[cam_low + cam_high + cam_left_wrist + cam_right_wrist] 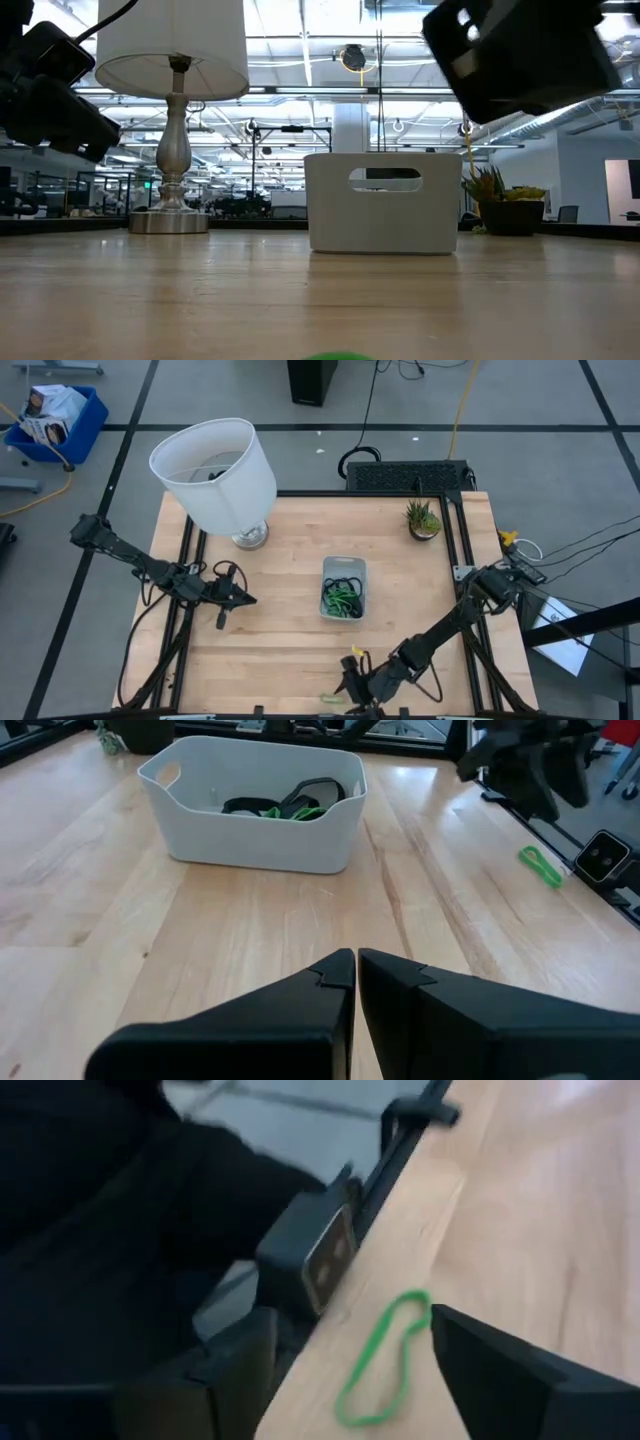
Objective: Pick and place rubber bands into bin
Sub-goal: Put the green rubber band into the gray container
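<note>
Right gripper: the right gripper (345, 1355) hung at the table's front edge, near the middle, with its two fingers spread wide and nothing between them.
Loose band: one light green rubber band (384, 1363) lay flat on the wood in the gap between those fingers, right by the table's edge; whether either finger touched it could not be told. The same band showed in the high view as a small green fleck (329, 700) just beside the gripper (352, 688).
Low camera: a small boxy camera unit (322, 1258) sat on the dark frame rail next to the band.
Left gripper: the left gripper (356, 968) hovered over the left half of the table, its fingers pressed together and empty, pointing toward the bin.
Bin: the bin (344, 566) stood near the middle of the table, well apart from both grippers.
Bands in bin: a tangle of black and light green rubber bands (342, 596) lay inside it.
Table: a pale wooden table (290, 640).
Lamp: a white-shaded lamp (215, 472) stood at the back left.
Plant: a small potted plant (423, 519) stood at the back right.
</note>
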